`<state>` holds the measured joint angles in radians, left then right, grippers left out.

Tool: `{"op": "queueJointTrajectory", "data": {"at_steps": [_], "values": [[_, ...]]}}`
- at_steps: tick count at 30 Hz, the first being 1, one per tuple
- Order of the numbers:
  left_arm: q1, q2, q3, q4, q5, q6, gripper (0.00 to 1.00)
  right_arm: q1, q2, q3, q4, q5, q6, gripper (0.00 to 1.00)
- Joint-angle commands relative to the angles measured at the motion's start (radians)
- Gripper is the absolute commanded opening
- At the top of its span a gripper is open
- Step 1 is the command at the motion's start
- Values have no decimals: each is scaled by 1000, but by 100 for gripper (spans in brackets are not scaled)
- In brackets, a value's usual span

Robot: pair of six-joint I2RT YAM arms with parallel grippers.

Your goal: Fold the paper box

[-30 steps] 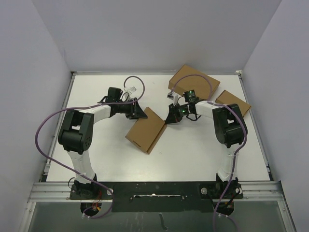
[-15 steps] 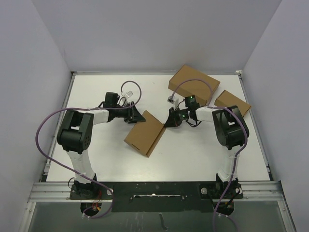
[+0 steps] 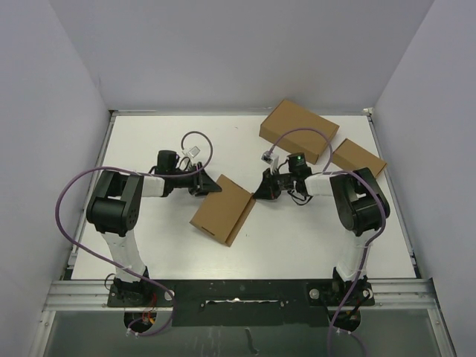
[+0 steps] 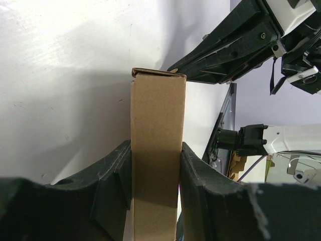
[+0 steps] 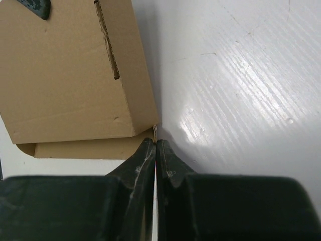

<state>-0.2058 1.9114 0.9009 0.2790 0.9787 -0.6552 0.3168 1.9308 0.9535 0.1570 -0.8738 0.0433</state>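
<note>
The paper box (image 3: 223, 210) is a shallow brown cardboard box, not fully closed, lying skewed at the table's middle. My left gripper (image 3: 206, 186) is at its far left edge. In the left wrist view the box's narrow side wall (image 4: 158, 150) stands between both fingers, which press on it: my left gripper (image 4: 156, 145) is shut on the box. My right gripper (image 3: 261, 190) is at the box's far right corner. Seen from the right wrist, its jaws (image 5: 156, 141) are shut, tips touching the corner of the box (image 5: 65, 75), where a slot shows in the top panel.
A larger brown box (image 3: 299, 130) lies at the back right, and a small narrow one (image 3: 358, 158) beside it near the right edge. Purple cables (image 3: 74, 201) loop off both arms. White walls close in the table on three sides.
The box has slid a little toward the near edge and left. Both grippers have moved with it, the left arm drawing back to the left.
</note>
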Motion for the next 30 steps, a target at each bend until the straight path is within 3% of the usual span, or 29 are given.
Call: {"op": "queueJointTrajectory", "data": {"at_steps": [1,30], "values": [[39,-40,-11,94,-39,-8,16,-9,-76,-18,104,4,21,0],[58,-42,-57,126,-74,-14,15,18,-120,-96,210,39,25,0]]}}
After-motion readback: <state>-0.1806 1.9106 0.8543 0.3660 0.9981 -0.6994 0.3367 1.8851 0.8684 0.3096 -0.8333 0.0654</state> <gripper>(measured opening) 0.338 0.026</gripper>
